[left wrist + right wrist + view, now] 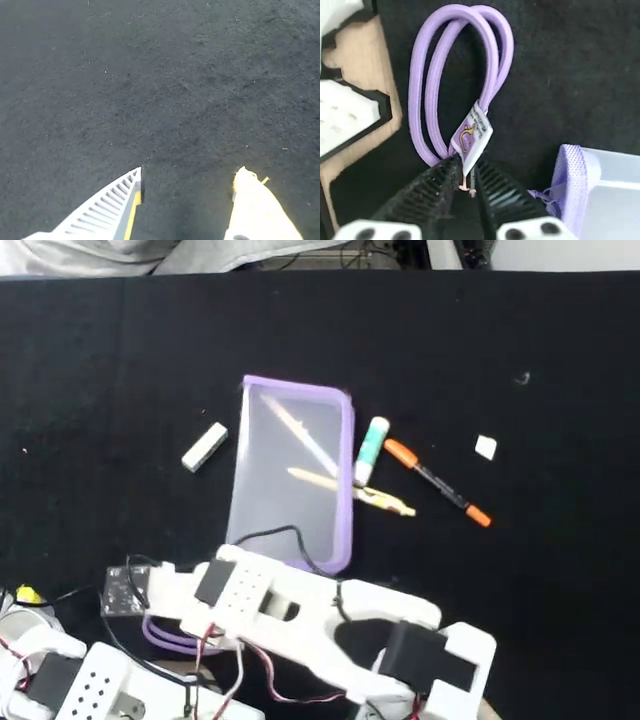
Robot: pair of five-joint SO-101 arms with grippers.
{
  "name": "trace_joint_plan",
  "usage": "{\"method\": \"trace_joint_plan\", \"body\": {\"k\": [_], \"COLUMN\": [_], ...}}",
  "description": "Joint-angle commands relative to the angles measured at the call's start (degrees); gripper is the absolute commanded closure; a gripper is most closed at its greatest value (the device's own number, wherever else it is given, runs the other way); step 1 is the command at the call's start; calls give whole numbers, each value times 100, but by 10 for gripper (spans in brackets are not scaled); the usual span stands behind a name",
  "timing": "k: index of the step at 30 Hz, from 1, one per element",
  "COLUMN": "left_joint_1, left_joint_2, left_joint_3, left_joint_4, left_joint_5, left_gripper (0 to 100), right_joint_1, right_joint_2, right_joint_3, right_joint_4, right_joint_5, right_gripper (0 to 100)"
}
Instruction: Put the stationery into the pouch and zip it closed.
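Claws: right claw (466, 169) is all but closed, its ridged black jaws pinching the white tag (472, 132) on the purple loop (415, 87). The left claw (190, 180) is wide open with nothing in it, over bare black table (150, 75).

Layout as I read it from the high view, biggest first:
- right arm (300, 615) lies across the near side, from near-right over to near-left, covering the pouch's near end.
- pouch (268, 515) is mid-table, flat, long side running near to far. It has a clear panel and a purple rim. The loop comes out at its near-left, under the arm.
- marker (438, 483) is right of the pouch and apart from it. Black body, orange at both ends, lying diagonally from far-left to near-right.
- pencil (350, 490) is yellow and lies across the pouch's right rim, one end over the clear panel and the other out on the table.
- pen (300, 435) is pale and sits on the far half of the panel. I can't tell whether it is inside or on top.
- glue stick (370, 450) is white and green, just right of the rim, between pouch and marker. Its near end is at the pencil.
- eraser (204, 446) is white, left of the pouch, not touching it.
- white scrap (486, 447) is right of the marker, apart from it.
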Motion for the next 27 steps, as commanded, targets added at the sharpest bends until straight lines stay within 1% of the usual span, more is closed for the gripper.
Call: {"method": "trace_joint_plan", "body": {"k": [1, 4, 7, 12, 16, 20, 24, 27], "left_joint_1": [101, 110, 154, 154, 171, 576, 1332, 1798], "left_joint_2": [-44, -44, -44, -44, -44, -44, -44, -44], "left_joint_3": [110, 110, 110, 110, 110, 110, 110, 110], "left_joint_4": [18, 26, 26, 26, 26, 105, 308, 325], "left_joint_5": [44, 35, 35, 35, 35, 26, 9, -281], "left_gripper": [712, 712, 712, 712, 712, 712, 712, 712], "right_joint_1": [615, 1248, 1670, 2040, 2242, 2338, 2338, 2330], "right_joint_2": [-321, -690, -1147, -1991, -2448, -2844, -3213, -3451], "right_joint_3": [-462, -892, -1402, -2185, -2501, -2519, -2492, -2484], "right_joint_4": [220, 721, 1178, 2057, 2453, 2673, 3103, 3279], "right_joint_5": [-185, -185, -167, -167, -167, -167, -176, -220], "right_gripper": [988, 988, 988, 988, 988, 988, 988, 988]}}
